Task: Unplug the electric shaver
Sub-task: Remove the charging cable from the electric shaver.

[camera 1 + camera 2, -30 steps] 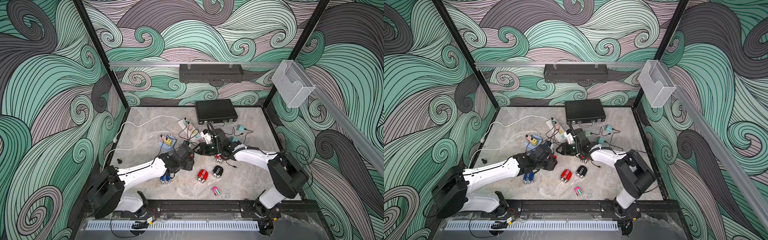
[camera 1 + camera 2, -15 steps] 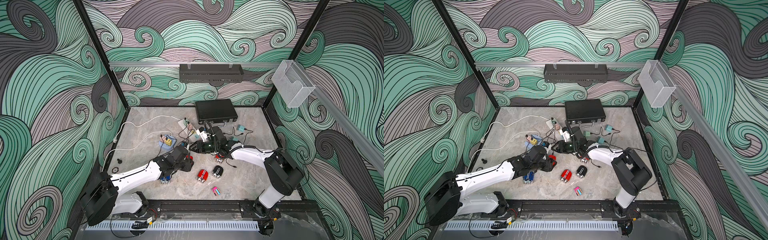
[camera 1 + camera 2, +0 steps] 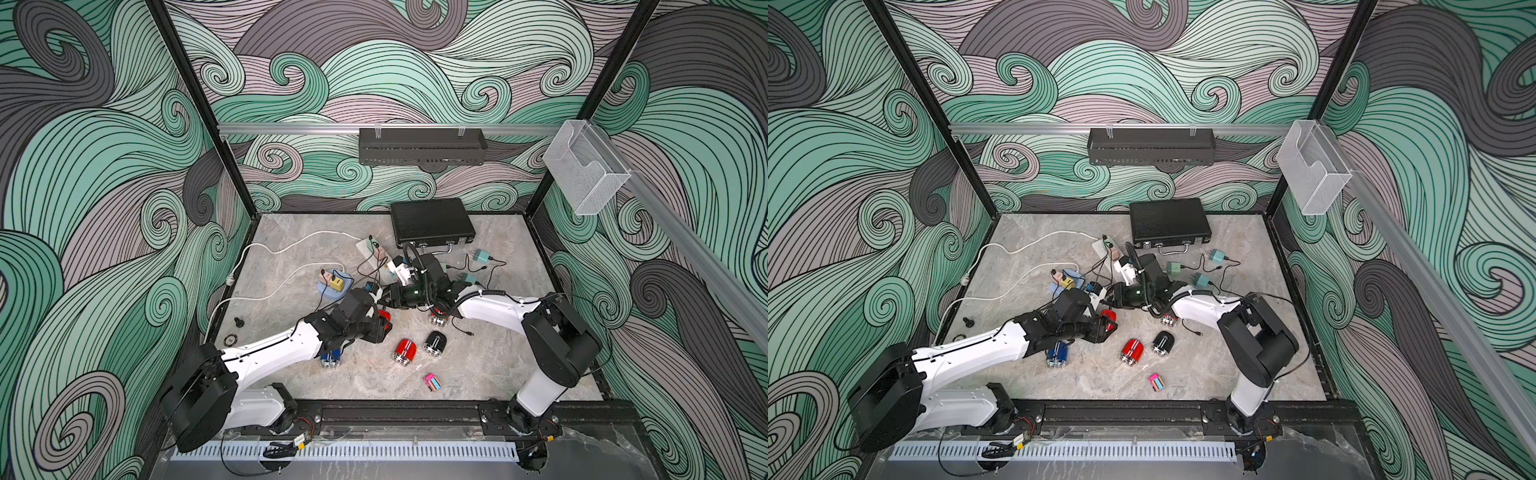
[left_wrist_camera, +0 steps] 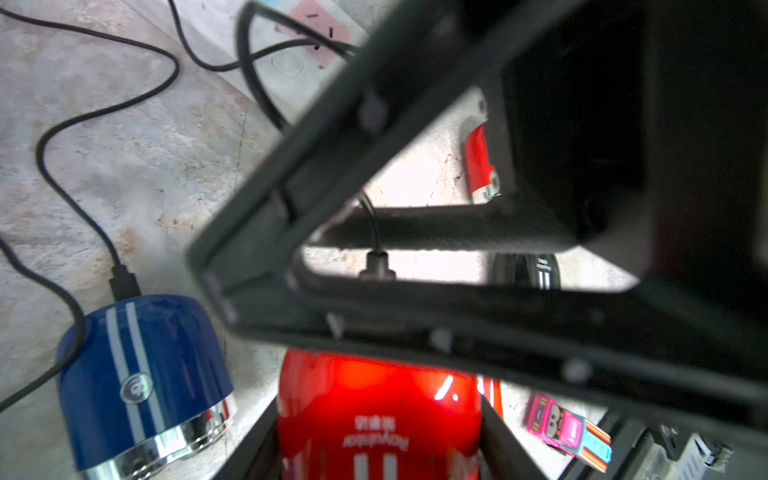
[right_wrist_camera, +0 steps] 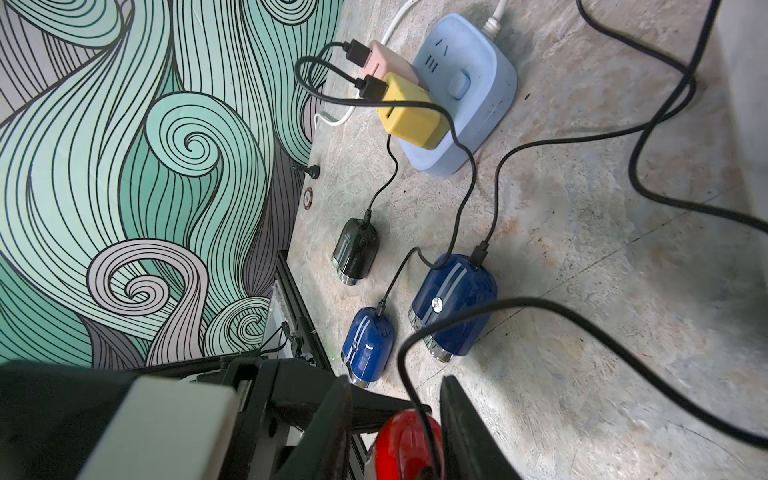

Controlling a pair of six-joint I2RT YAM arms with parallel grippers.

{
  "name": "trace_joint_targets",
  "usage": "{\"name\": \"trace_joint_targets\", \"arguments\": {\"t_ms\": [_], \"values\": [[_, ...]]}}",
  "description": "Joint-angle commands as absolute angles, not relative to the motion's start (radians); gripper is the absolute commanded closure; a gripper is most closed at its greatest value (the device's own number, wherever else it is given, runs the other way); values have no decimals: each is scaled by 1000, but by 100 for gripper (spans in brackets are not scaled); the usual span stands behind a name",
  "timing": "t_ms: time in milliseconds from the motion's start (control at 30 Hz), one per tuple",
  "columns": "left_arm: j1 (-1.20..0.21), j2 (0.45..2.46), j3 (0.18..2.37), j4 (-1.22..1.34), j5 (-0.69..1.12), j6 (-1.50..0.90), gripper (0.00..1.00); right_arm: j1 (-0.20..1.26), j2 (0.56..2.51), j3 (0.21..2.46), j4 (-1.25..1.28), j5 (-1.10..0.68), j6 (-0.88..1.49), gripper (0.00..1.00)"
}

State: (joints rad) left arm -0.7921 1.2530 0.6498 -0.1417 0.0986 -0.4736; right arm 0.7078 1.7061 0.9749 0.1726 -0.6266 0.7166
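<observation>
Mid-table, just near of the blue power strip [image 5: 465, 91]: red electric shaver [image 4: 376, 399] clamped in the left claw [image 3: 383, 321], body between its fingers. The right claw [image 5: 395, 409] sits at the shaver's cable end on the far side, jaws apart either side of the black charging cable [image 5: 519, 300]. The gap looks wider than the cable, no pinch visible. The plug [image 4: 376, 266] shows through the right claw's frame in the left wrist view, but where it seats is blurred, can't tell.

Step in hand, my read: get hold of the plug and pull it out. To do it well:
- left claw should hold the body firm, no twist
- right claw should close on the plug's hard shell right at the shaver, not on thin cable further back, which would likely slip or strain
- pull straight along the plug's axis, away from the left claw, no sideways yank
- mind the cable loop arcing right, it could snag a finger

Not targets: the big blue shaver [image 5: 455, 303] and small blue shaver [image 5: 368, 345], both corded, at near left, and the loose red shaver [image 3: 403, 350] on the table near the claws
</observation>
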Motion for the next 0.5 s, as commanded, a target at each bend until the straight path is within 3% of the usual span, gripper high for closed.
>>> {"name": "trace_joint_targets", "arguments": {"t_ms": [0,467], "values": [[-781,1255,649,-101,144,-443,100,713,1715,973,186,-635,716,66],[-726,1231,632,-106,156,-441,100,715,1690,913,230,-648,732,68]]}}
